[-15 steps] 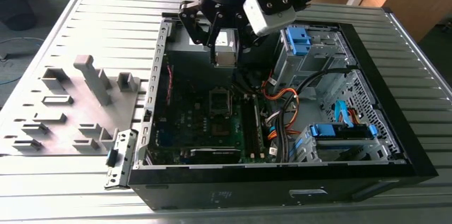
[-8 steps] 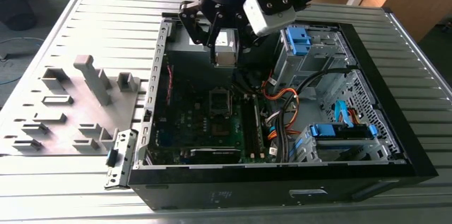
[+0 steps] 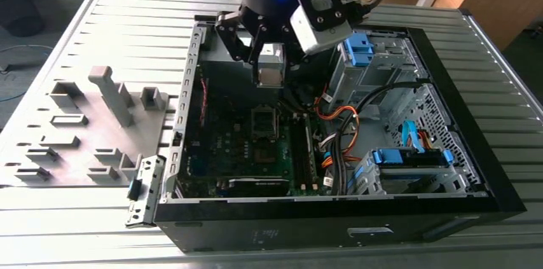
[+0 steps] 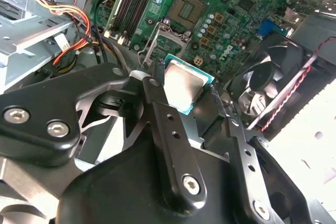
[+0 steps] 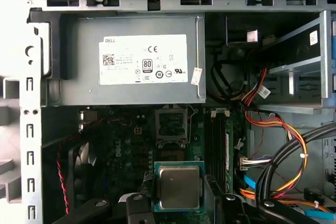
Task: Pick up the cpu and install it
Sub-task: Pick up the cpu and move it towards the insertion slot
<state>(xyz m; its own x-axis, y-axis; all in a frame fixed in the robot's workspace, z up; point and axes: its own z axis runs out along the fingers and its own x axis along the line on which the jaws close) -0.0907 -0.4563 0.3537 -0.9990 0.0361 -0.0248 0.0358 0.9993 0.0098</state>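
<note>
Over the motherboard, upper centre of the exterior view: claw clamped on the cpu by opposite edges, silvery top showing in both wrist views, apart from the empty socket.

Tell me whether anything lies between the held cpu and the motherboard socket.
Nothing visible does. The gripper holds the cpu by its edges over the motherboard, and the socket lies uncovered, with open air between them. The cables run off to the side, by the drive bays.
</note>
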